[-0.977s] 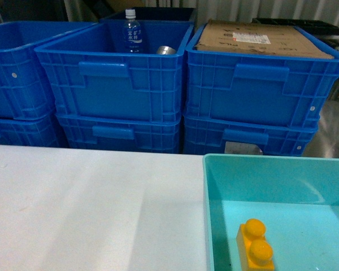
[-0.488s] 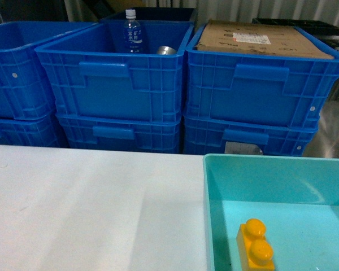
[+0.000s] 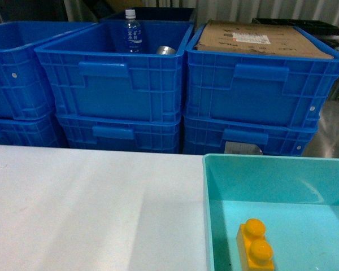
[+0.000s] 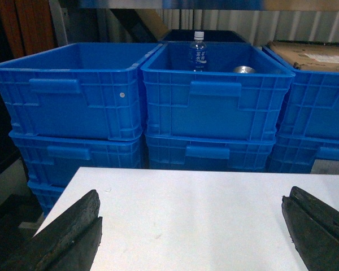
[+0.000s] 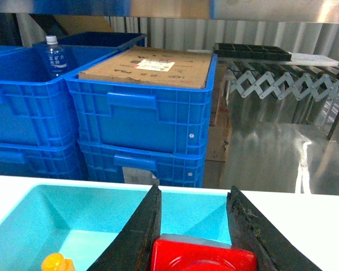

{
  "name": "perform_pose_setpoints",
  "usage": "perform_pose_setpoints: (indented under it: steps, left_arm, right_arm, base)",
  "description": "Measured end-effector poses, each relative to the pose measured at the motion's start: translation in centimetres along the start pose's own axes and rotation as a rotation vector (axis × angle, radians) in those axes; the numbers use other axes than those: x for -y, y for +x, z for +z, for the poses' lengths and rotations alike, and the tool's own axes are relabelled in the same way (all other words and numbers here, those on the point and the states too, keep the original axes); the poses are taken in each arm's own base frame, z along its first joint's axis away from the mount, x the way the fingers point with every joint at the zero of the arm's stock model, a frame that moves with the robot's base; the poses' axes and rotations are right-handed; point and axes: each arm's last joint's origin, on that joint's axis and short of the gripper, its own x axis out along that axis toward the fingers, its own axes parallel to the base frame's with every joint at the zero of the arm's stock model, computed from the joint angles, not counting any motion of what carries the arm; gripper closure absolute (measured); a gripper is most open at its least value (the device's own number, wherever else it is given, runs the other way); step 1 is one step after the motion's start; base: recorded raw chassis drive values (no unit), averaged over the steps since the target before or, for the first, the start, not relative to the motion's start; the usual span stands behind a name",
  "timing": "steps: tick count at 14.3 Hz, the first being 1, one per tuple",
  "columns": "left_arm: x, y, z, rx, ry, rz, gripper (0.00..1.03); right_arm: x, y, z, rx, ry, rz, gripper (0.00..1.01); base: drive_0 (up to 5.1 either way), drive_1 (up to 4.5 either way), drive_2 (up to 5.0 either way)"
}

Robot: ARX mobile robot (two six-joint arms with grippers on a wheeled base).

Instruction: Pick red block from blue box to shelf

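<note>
- Red block (image 5: 203, 258): sits between the two dark fingers of the right tool (image 5: 195, 248), at the bottom edge of the right wrist view, above the blue box; only its top part shows. The fingers flank it closely on both sides, so it looks gripped, though actual contact at the pads is cut off by the frame edge.
- Blue box (image 5: 22, 210): pale turquoise tray on the white worktop (image 3: 90, 209), directly under the right tool. The head view does not show the block.
- Yellow brick (image 3: 255, 246): lies in the blue box, left of the red block, its long axis running front to back.
- Left tool (image 4: 192, 231): fingers spread wide, holding nothing, over bare worktop left of the blue box, well apart from the block.
- Shelf: not identifiable for certain; a shiny metal edge crosses the top above the blue box, and expanding steel rails (image 5: 282, 84) stand beyond it to the right.
- Deep-blue crates (image 3: 116, 73): stacked just behind the blue box.
- Judgement: the right arm alone has the block; the carry likely goes up and away from the blue box.
</note>
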Motion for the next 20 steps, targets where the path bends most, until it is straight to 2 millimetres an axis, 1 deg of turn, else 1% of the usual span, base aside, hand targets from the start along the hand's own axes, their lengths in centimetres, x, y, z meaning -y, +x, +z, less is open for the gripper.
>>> perform_pose_setpoints:
  steps: [2,3,4,6,13,20]
  left_arm:
    - [0.0,0.0,0.0,0.000,0.000,0.000,0.05]
    - [0.0,0.0,0.0,-0.001,0.000,0.000,0.05]
    - [0.0,0.0,0.0,0.001,0.000,-0.001,0.05]
    - [0.0,0.0,0.0,0.000,0.000,0.000,0.05]
    - [0.0,0.0,0.0,0.000,0.000,0.000,0.05]
    - [0.0,0.0,0.0,0.000,0.000,0.000,0.05]
  right_arm:
    - [-0.4,-0.4,-0.6,0.005,-0.002,-0.021,0.72]
    - [-1.2,-0.5,-0.9,0.001,-0.003,0.008,0.72]
    - [-1.4,-0.5,-0.9,0.004,-0.005,0.026,0.72]
    - [-1.3,-0.5,-0.9,0.004,-0.007,0.000,0.73]
    - [-1.3,-0.5,-0.9,0.003,-0.007,0.000,0.73]
    - [-1.3,-0.5,-0.9,0.003,-0.007,0.000,0.73]
  base:
    - [0.0,0.00,0.0]
    - [0.0,0.00,0.0]
    - [0.0,0.00,0.0]
    - [0.0,0.00,0.0]
    - [-0.1,-0.05,-0.1]
    - [-1.6,-1.56,-1.6]
